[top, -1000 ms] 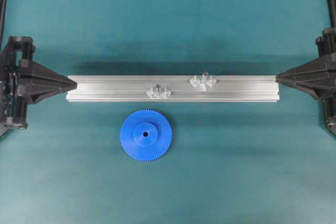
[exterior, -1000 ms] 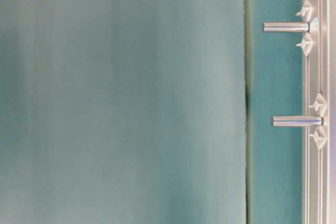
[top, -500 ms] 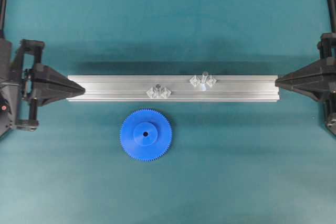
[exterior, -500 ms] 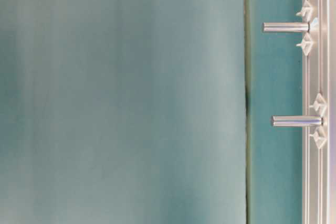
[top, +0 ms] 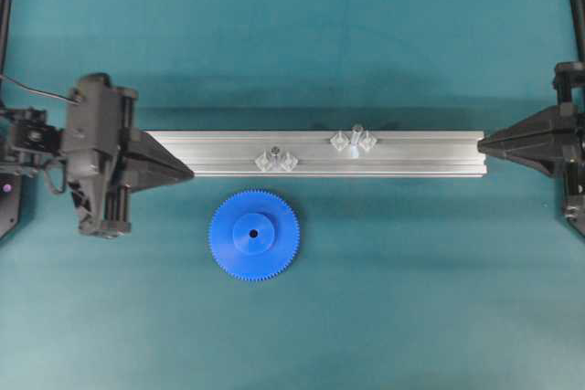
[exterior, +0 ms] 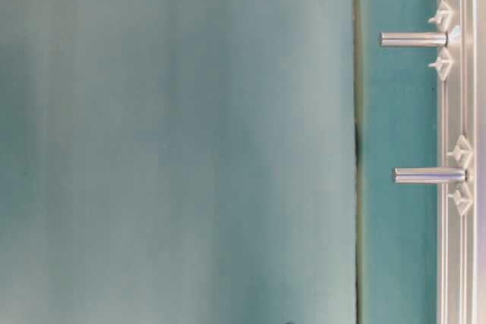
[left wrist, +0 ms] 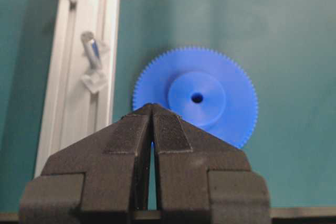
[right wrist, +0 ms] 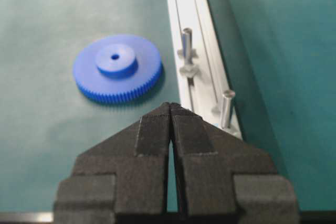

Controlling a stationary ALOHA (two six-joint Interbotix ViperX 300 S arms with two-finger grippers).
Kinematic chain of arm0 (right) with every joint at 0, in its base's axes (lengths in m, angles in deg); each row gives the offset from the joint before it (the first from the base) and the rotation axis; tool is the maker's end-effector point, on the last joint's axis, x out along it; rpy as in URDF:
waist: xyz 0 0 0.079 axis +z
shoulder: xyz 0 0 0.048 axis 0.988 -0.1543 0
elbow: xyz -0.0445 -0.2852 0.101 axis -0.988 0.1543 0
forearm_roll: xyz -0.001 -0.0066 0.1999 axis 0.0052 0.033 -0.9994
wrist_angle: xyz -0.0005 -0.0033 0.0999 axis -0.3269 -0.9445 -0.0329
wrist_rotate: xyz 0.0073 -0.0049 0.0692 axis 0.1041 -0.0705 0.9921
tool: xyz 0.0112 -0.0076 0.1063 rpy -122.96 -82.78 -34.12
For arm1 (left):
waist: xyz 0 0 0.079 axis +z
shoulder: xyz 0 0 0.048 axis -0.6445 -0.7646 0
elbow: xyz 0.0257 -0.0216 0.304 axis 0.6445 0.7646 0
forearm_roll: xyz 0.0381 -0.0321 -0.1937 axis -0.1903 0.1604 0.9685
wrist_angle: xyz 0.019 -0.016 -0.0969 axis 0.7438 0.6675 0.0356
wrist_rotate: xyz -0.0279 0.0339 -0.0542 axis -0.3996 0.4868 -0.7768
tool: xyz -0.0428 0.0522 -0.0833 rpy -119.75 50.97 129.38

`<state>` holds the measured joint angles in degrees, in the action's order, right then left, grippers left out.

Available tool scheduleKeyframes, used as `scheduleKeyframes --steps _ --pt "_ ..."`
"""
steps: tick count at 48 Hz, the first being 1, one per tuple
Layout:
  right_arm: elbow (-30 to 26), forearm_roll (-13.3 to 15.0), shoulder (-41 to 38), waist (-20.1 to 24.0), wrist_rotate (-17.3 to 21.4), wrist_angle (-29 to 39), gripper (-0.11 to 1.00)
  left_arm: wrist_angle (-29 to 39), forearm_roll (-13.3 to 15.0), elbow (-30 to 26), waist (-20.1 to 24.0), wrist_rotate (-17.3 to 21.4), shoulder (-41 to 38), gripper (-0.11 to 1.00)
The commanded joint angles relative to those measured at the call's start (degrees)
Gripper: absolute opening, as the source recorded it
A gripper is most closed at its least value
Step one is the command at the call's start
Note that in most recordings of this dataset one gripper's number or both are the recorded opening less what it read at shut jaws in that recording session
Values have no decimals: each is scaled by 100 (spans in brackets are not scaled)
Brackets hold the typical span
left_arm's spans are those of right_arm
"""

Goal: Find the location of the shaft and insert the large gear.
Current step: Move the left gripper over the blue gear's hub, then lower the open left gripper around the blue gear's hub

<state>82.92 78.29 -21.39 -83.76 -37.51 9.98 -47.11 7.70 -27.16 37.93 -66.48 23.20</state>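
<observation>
1. The large gear (top: 253, 235) is lying flat on the green surface (top: 411, 299), hub up, just off the rail (top: 411, 154) at the rail's 6 o'clock side and not touching it.
2. The shaft (top: 356, 134) is standing upright on the rail at about 2 o'clock from the gear, with a clear diamond piece on each side of it.
3. The left gripper (top: 187, 171) is sitting at 10 o'clock from the gear, over the rail's left end, with its fingers pressed together and nothing between them; the left wrist view is looking straight over the gear.
4. The right gripper (top: 482, 142) is waiting at the rail's right end, at 3 o'clock from the shaft, fingers likewise together and holding nothing.
5. To do this step well, the left gripper is probably needing to spread its fingers, come down over the raised hub or rim, and grip squarely so the gear is staying level.
6. Afterwards the small centre hole has to be lining up with the right pin, not the left one (top: 273, 151).
7. Counting: one gear, one rail, two pins, two grippers.
</observation>
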Motion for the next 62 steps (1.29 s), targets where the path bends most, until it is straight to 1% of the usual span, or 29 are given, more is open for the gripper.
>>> scheduleKeyframes --steps 1,17,27,33,47,62 --pt "-44 -9 -26 -35 44 -26 0 132 -18 -316 -62 -18 -211 0" --pt "9 -9 -26 -97 44 -18 0 396 -18 -923 -255 -26 -1187 0" --pt "44 -9 -18 -132 44 -26 0 510 -18 -1310 -316 -132 -1793 0" --pt "70 -9 -18 -141 44 -18 0 580 -9 -1494 -334 -229 -2048 0" --pt "88 -9 -9 -149 44 62 0 800 -18 -1863 -448 -220 -2496 0" --pt "123 -9 149 -185 53 237 0 1450 -9 -2329 -501 -167 -2892 0"
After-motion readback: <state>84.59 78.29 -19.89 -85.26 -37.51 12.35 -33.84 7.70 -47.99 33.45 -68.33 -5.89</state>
